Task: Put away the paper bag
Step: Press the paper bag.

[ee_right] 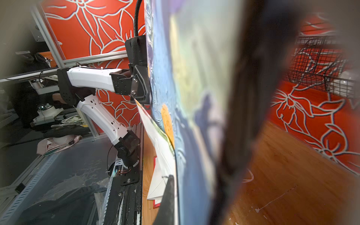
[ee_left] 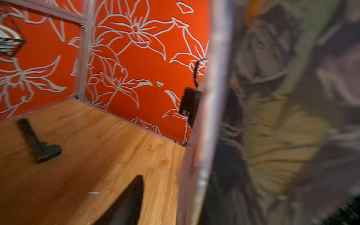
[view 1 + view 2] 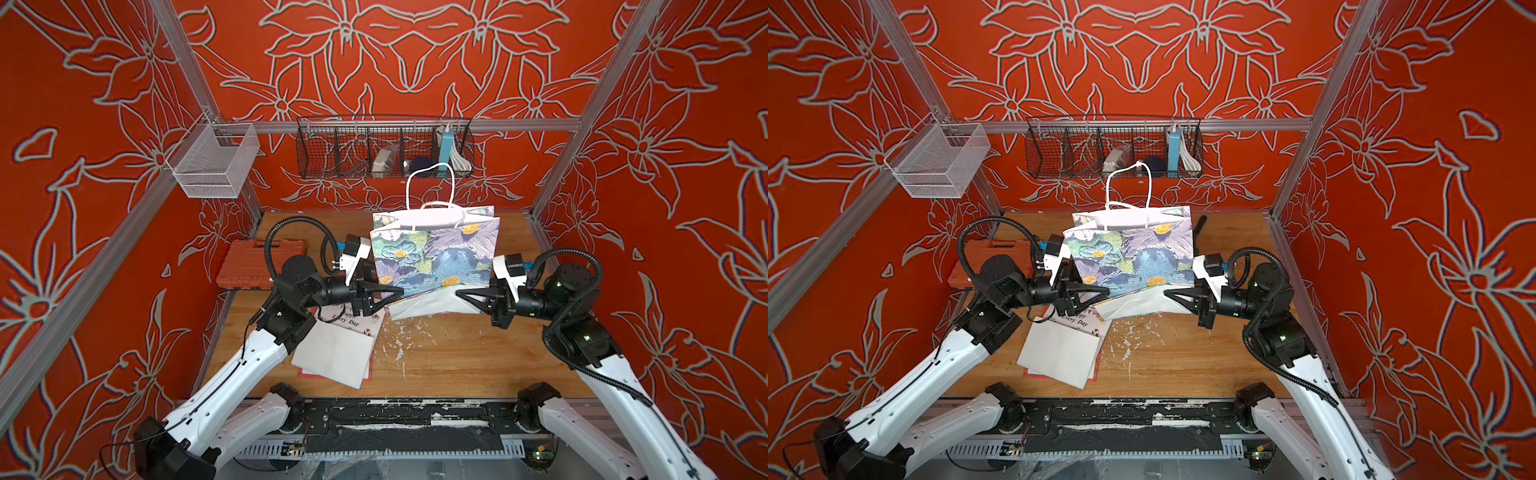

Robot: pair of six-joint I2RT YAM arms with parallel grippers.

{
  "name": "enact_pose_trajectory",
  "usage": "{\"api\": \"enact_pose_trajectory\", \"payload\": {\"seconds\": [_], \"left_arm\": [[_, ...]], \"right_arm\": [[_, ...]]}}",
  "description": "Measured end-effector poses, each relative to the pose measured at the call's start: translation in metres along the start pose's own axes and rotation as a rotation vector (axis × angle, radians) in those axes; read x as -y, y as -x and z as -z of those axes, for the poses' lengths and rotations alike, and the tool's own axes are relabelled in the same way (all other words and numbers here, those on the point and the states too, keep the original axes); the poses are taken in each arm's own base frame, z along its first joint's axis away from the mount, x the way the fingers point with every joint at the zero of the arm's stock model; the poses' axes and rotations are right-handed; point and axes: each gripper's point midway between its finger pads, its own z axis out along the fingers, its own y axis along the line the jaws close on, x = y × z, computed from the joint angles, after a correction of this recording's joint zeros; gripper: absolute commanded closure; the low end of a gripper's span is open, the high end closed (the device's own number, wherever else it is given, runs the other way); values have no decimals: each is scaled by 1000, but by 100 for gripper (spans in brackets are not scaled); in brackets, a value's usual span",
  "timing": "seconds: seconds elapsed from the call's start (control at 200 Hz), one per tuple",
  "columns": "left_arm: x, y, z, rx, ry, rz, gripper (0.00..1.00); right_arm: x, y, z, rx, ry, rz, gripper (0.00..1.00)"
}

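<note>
Red floral-papered cell with a wooden counter (image 3: 457,357).

Item: paper bag (image 3: 436,253), blue-and-lilac flower print, white cord handles (image 3: 430,183). It was held upright in the air above mid-counter, mouth up, its white base panel (image 3: 428,309) creased outward toward the front.

Left gripper (image 3: 384,286): at the bag's lower left corner, jaws parted. The one seen in the left wrist view stood clear of the bag's edge; nothing held.

Right gripper (image 3: 461,294): jaws closed on the bag's lower right corner.

Also present: black wire basket (image 3: 316,149) on the back rail, white mesh basket (image 3: 216,166) on the left frame, orange tool case (image 3: 253,266), white envelope (image 3: 332,353) over a greeting card.

Step, as judged: securing the base for flattening. The next move would call for the left jaws to close on their corner, so that both arms shared the bag.
</note>
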Motion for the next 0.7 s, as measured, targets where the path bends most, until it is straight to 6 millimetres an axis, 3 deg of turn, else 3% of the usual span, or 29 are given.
{"api": "enact_pose_trajectory", "payload": {"seconds": [0.14,0.34,0.475,0.701], "left_arm": [[-19,8,21,65,190,-7,1],[-7,-1,49,118,259,-58,1],[-1,-19,45,81,188,-43,1],[-28,-47,25,6,149,74,1]], "right_arm": [[6,4,6,0,-87,1,100],[14,5,10,-12,-165,-12,100],[15,5,8,-18,-151,-29,100],[2,6,-6,-14,-23,-78,100]]}}
